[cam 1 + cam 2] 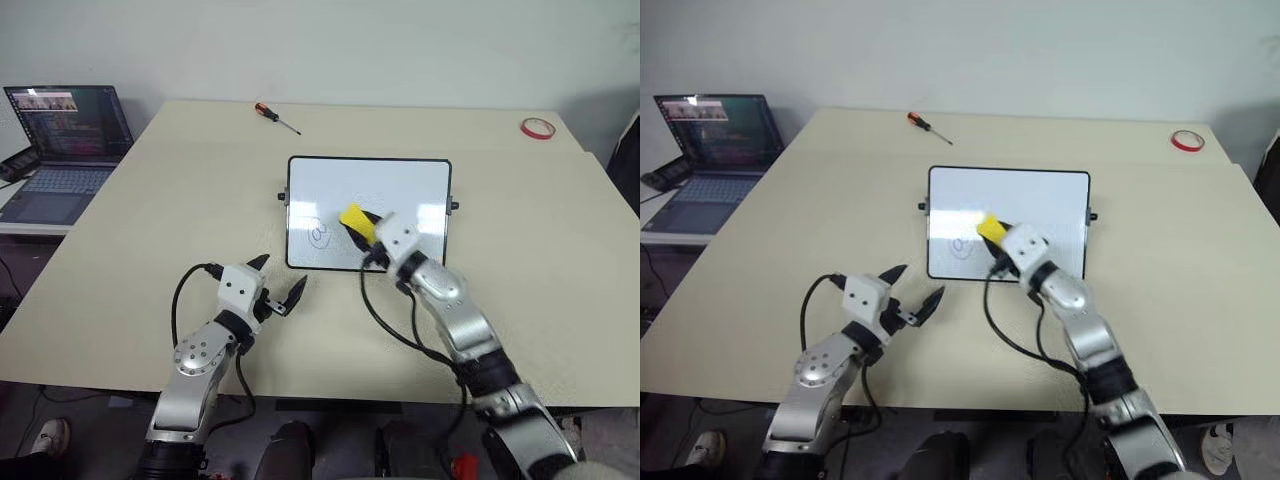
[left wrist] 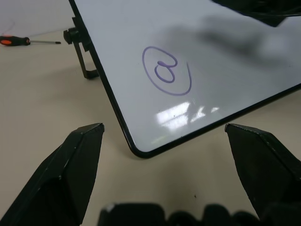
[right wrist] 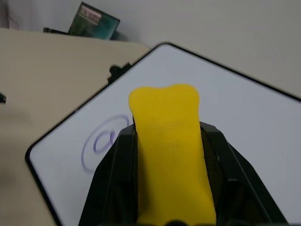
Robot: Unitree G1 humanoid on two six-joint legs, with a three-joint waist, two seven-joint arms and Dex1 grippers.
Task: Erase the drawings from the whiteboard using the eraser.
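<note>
The right end effector (image 1: 368, 232) was clamped on the yellow eraser (image 1: 356, 221), held over the whiteboard (image 1: 400, 185) on the tabletop (image 1: 150, 220). A circled squiggle (image 1: 320, 236) remained beside it, so erasing looked unfinished. The left end effector (image 1: 278, 284) hung with fingers apart near the board's corner
</note>
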